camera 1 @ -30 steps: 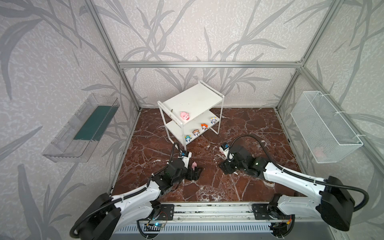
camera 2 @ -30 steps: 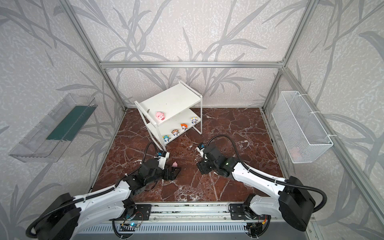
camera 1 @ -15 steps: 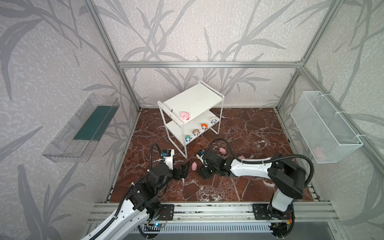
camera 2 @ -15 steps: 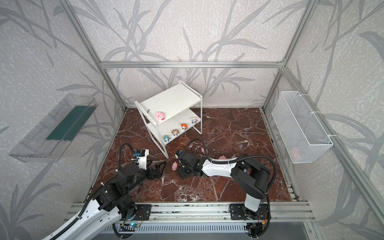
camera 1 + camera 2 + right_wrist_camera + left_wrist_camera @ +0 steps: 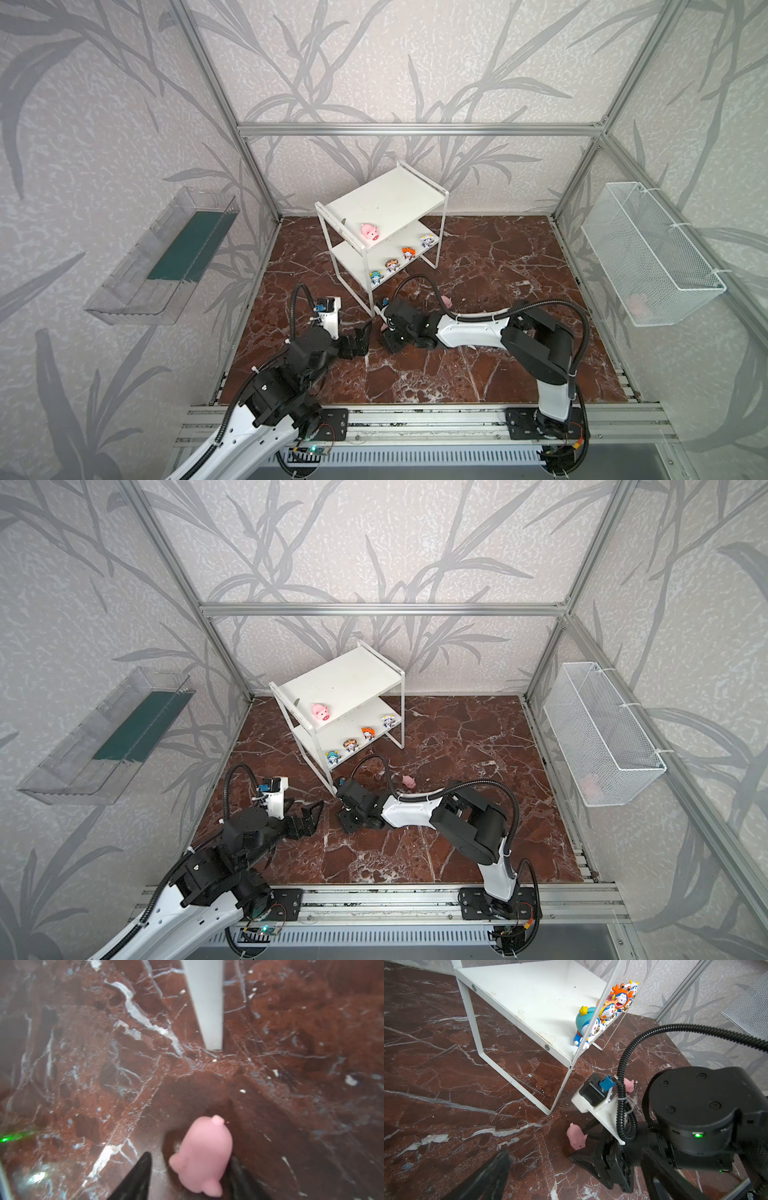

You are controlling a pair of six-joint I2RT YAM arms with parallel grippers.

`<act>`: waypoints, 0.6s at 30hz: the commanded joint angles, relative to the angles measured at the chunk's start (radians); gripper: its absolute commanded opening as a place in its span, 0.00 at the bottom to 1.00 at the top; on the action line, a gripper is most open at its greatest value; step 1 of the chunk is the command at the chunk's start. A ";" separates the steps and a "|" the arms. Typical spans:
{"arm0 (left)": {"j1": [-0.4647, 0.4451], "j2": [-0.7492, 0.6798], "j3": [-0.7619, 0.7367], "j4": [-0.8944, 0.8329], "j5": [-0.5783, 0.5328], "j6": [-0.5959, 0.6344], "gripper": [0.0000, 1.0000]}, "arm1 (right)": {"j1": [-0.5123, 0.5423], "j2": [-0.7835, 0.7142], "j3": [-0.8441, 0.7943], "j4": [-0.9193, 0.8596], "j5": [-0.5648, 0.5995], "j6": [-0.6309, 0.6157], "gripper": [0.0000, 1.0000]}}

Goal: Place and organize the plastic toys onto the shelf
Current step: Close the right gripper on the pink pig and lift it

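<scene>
Your right tool (image 5: 190, 1157) is low over the table (image 5: 478, 374), jaws partly open around a pink pig (image 5: 203, 1153) lying just near the shelf's (image 5: 390, 199) near leg. One finger (image 5: 143, 1167) is clear of the pig. Your left tool (image 5: 313, 818) is wide open and empty, just to the left. A second pig (image 5: 369, 231) rests on the shelf's top board.

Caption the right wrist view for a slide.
Right gripper straddling a pink pig on the marble floor, shelf leg beyond.
</scene>
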 commanded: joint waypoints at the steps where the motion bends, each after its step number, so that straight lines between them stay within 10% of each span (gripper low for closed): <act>1: -0.006 -0.002 0.001 -0.009 -0.016 0.005 0.99 | 0.014 0.027 -0.006 -0.046 0.116 0.017 0.45; 10: -0.004 0.026 0.013 0.002 -0.004 0.013 0.99 | 0.013 -0.096 -0.173 0.164 0.104 -0.090 0.33; 18: -0.004 0.048 0.091 -0.063 -0.014 0.039 0.99 | -0.024 -0.368 -0.246 -0.041 0.018 -0.232 0.32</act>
